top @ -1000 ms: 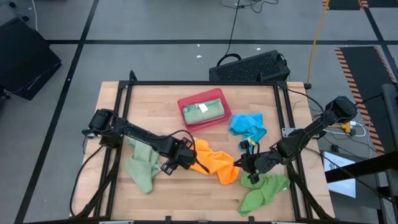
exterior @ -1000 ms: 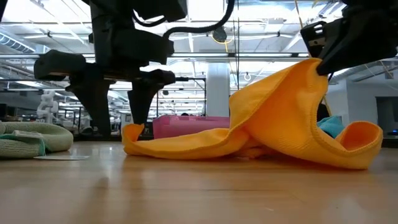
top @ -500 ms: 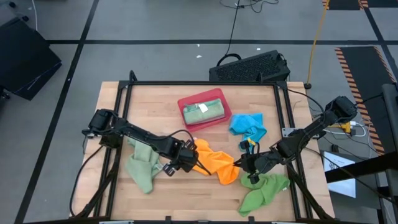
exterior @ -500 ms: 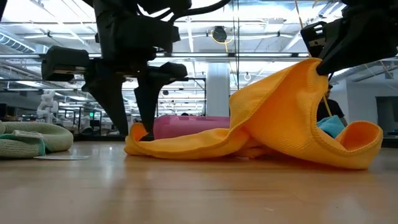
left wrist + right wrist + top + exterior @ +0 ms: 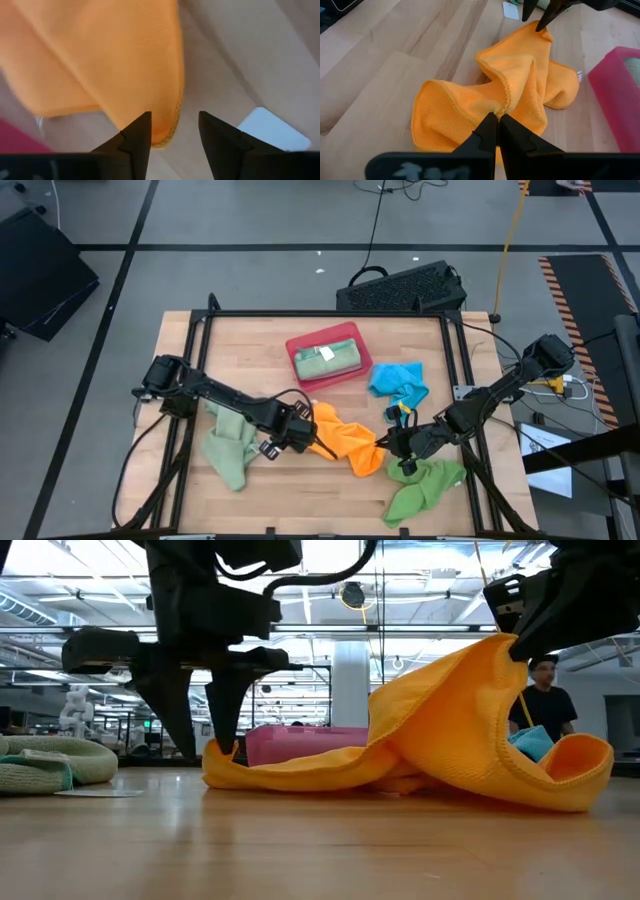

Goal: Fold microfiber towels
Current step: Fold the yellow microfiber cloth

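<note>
Left gripper (image 5: 172, 131) sits part-open over the orange towel (image 5: 345, 438) corner at table centre, right gripper (image 5: 497, 120) pinched on its 3 o'clock edge and lifted; I'd worry the left closes on one thin hem and slips during the spread.

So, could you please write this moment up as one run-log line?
left hand: open, at corner of orange towel | right hand: shut on orange towel, edge lifted | folded towel in red tray

Grey floor (image 5: 250, 220), lit hall ceiling (image 5: 420, 580)
</note>
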